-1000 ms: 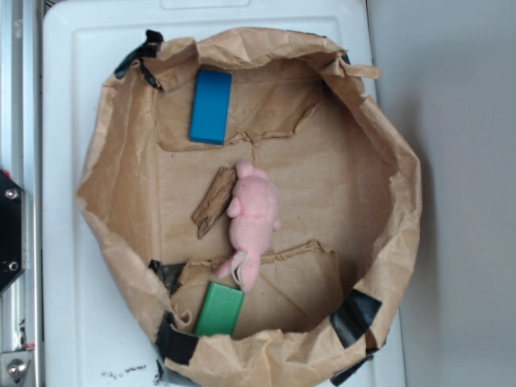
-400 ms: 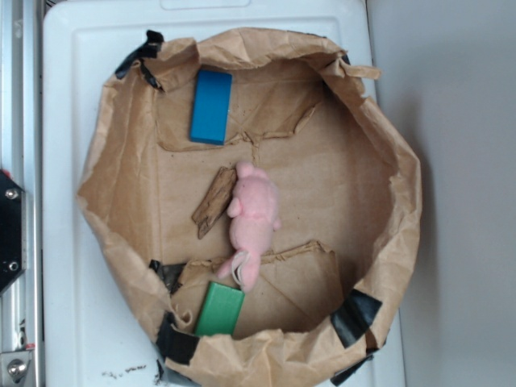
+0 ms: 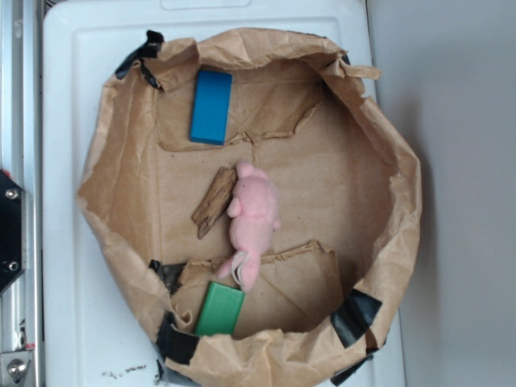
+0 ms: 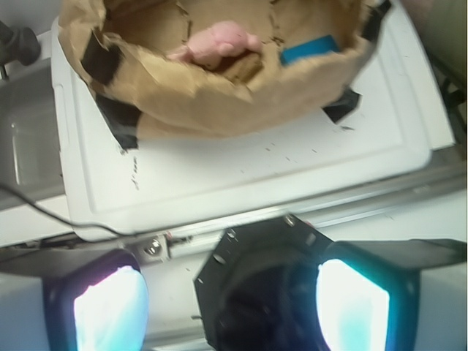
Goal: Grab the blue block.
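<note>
Pincer (image 4: 230, 303) spread wide, one blue block (image 3: 211, 106), one green block (image 3: 219, 310)

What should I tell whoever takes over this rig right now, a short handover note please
End effector: open, empty, outside the paper bin, beyond its rim.
Blue block: flat on the bin floor near one rim, untouched, nothing on it.
Also inside: pink plush toy mid-floor, brown wood scrap beside it, green block at the opposite rim.
Done: nothing yet.
Left: reach over the rim, descend, close on the blue block, lift.
</note>
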You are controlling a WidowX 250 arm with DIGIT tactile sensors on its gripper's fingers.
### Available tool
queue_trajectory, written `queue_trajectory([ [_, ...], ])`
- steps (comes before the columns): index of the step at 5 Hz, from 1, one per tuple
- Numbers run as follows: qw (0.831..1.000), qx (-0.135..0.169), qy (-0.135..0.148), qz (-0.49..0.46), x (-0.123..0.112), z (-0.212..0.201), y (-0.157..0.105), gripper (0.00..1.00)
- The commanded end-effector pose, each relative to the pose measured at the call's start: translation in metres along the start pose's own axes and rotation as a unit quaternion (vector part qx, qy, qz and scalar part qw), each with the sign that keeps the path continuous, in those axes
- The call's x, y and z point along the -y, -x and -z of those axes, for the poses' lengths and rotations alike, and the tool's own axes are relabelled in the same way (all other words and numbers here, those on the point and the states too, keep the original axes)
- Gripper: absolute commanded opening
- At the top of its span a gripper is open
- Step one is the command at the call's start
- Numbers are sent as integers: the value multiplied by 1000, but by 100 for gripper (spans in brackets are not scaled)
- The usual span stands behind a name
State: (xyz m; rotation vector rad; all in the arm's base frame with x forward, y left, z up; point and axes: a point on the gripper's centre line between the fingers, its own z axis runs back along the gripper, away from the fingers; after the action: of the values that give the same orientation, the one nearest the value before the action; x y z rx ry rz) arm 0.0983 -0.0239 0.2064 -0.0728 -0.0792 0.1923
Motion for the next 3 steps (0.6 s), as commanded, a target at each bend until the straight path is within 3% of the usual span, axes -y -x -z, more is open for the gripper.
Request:
queue_trajectory([
  [1, 994, 8, -7, -106, 5, 15, -64, 100],
  [3, 973, -28, -39, -226, -5, 37, -88, 100],
])
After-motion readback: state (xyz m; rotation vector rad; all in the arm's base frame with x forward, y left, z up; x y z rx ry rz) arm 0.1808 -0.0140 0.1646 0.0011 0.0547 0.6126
